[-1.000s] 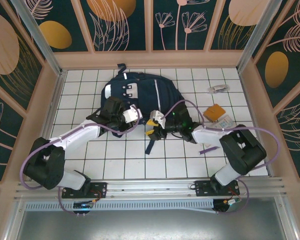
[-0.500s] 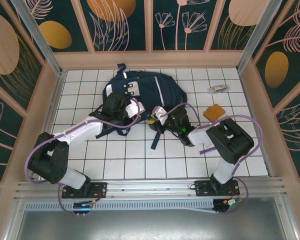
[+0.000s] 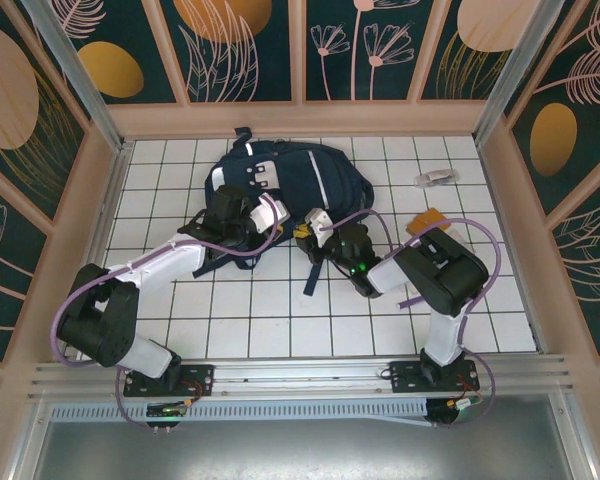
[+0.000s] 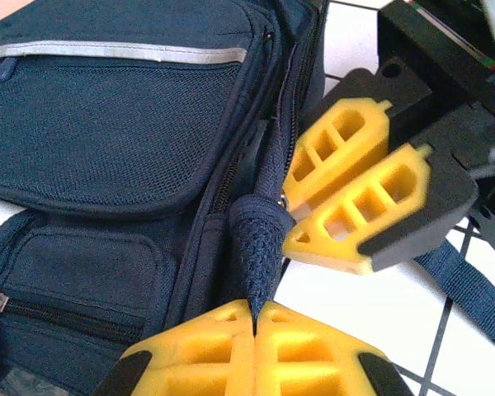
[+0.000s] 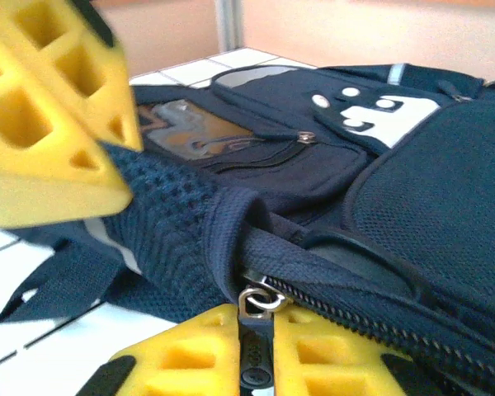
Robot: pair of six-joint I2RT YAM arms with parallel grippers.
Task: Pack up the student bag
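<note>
Both clenched: left claw (image 4: pixel 254 318) on student bag (image 4: pixel 107 124) mesh, right claw (image 5: pixel 256 356) on metal zipper (image 5: pixel 254 301)

Bright even light, faint soft shadows, top view sharp, wrist views soft, student bag (image 5: pixel 412 181) slightly blurred

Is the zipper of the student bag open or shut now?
Shut where visible: the zipper teeth lie joined up to the pull, which the right hand pinches.
</note>
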